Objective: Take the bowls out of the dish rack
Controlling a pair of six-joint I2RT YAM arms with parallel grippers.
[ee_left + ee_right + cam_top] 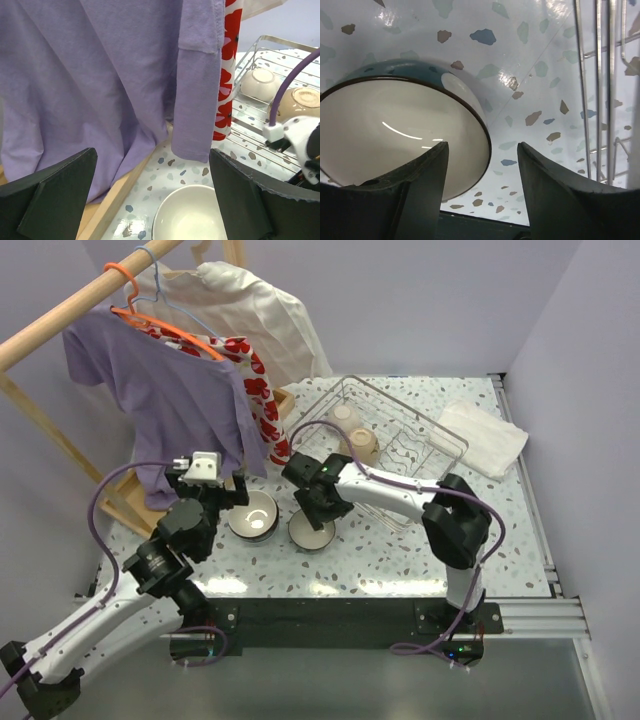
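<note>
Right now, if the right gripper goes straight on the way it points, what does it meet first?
Probably the teal-banded bowl: its rim lies between the open jaws of the right gripper; the table lies just behind.

- The left arm (150, 570) rises from the lower left corner toward the middle of the overhead frame, its wrist tipped forward.
- The left gripper (155, 200) is spread wide, with its dark fingers (55, 195) at the bottom corners of its wrist view.
- The right arm (455, 525) stands at lower right, folded at the elbow, its forearm reaching left.
- The right gripper (482, 185) points downward, its jaws parted.
</note>
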